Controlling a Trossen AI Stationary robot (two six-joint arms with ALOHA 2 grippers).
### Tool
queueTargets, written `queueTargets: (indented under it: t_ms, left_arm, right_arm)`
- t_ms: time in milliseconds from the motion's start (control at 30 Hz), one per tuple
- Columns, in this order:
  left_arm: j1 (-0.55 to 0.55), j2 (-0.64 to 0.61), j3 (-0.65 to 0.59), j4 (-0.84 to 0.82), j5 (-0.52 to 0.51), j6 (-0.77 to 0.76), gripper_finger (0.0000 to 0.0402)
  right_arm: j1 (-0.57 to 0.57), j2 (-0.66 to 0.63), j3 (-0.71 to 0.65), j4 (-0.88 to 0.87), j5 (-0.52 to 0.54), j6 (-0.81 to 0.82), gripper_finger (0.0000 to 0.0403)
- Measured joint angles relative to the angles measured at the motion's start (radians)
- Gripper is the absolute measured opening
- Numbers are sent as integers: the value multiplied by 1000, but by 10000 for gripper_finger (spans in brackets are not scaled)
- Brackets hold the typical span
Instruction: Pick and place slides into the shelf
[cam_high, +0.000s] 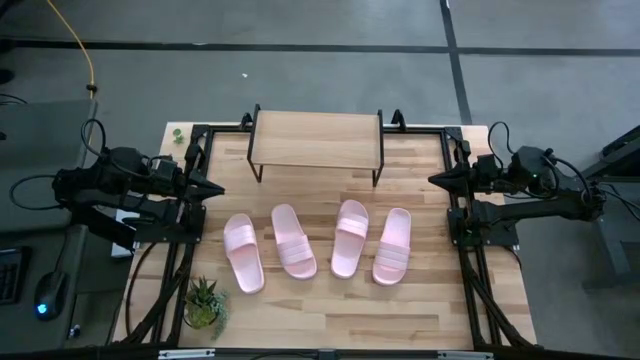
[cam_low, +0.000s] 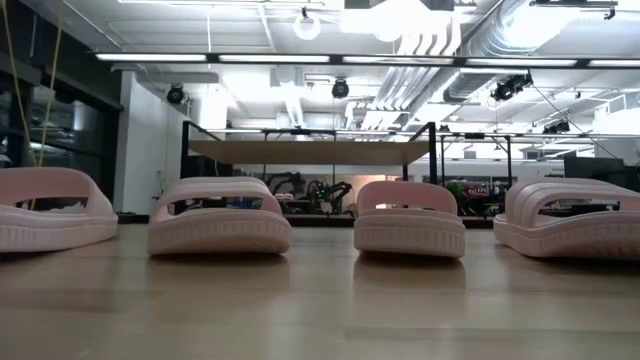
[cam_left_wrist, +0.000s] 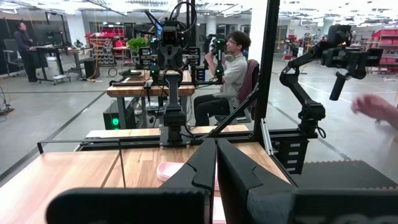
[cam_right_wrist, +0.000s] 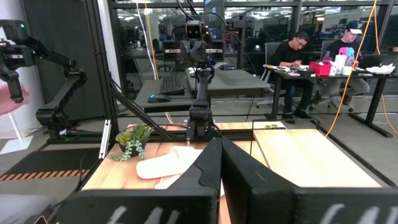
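Four pink slides (cam_high: 315, 243) line the frame's lower centre, below the shelf (cam_high: 316, 139) at upper centre. My left gripper (cam_high: 208, 187) and right gripper (cam_high: 440, 179) wait pinched narrow at the sides; neighbouring slides lie close, so a careless reach could nudge one.

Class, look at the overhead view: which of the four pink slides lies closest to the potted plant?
The leftmost slide, nearest the left arm's side. Its heel end almost reaches the plant; the other three sit farther right along the row.
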Motion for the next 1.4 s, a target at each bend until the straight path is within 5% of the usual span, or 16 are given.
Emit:
queueTargets:
  t_ms: [1400]
  left_arm:
    - [0,1,0,32,-19,-33,5]
  right_arm:
    - [0,0,0,9,0,-31,0]
